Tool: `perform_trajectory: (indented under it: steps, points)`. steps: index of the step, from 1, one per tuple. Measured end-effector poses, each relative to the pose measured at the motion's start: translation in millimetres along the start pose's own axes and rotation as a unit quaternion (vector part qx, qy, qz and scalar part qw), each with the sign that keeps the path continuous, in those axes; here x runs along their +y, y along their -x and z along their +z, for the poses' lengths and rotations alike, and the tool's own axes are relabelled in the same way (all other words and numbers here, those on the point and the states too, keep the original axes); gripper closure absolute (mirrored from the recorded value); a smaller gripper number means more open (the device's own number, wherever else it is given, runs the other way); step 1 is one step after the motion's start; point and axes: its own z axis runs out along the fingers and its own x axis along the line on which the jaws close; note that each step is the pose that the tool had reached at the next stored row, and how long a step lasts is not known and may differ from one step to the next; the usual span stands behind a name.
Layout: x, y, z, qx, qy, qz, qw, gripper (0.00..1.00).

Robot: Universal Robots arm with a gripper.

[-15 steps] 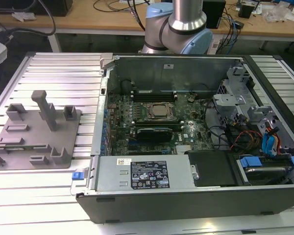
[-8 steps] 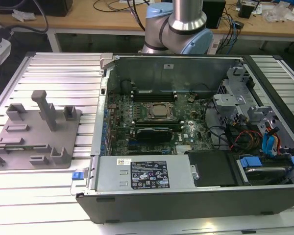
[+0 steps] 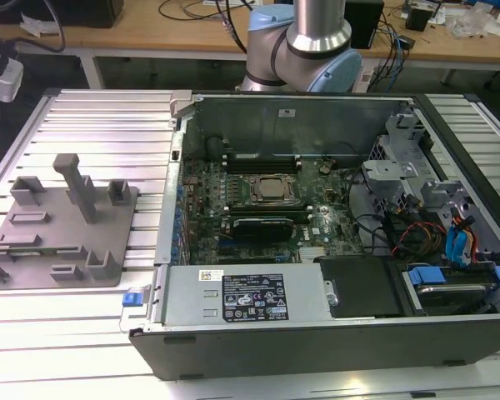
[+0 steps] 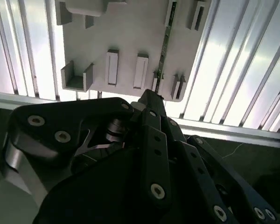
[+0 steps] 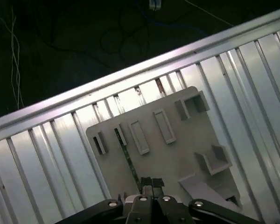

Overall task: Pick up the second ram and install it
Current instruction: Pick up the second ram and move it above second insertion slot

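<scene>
The pincer hung with its fingers drawn narrow, nearly together, and seemingly empty. The second ram stood on edge in the grey fixture plate below, one end just beyond the fingertips. The plate lay on the ribbed table. This looked like the approach before the pick-up. A grasp would call for the fingers to part and line up across the stick's thin edge. The pincer and the ram were not touching.
</scene>
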Motion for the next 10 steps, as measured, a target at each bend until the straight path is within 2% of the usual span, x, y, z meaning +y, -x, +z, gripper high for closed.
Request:
perform_trajectory:
  steps: [1, 2, 5, 8, 9, 10]
  points:
    - [0.0, 0.0, 0.3, 0.0011, 0.0006, -0.024, 0.9997, 0.92]
    - [0.0, 0.0, 0.5, 0.0018, 0.0009, -0.038, 0.9993, 0.92]
    - [0.0, 0.0, 0.9, 0.0031, 0.0016, -0.066, 0.9978, 0.92]
    - [-0.1, 0.0, 1.6, 0.0048, 0.0025, -0.103, 0.9947, 0.92]
    - [-0.1, 0.0, 1.9, 0.0056, 0.0029, -0.118, 0.993, 0.92]
    - [-0.1, 0.0, 2.6, 0.0065, 0.0034, -0.136, 0.9906, 0.92]
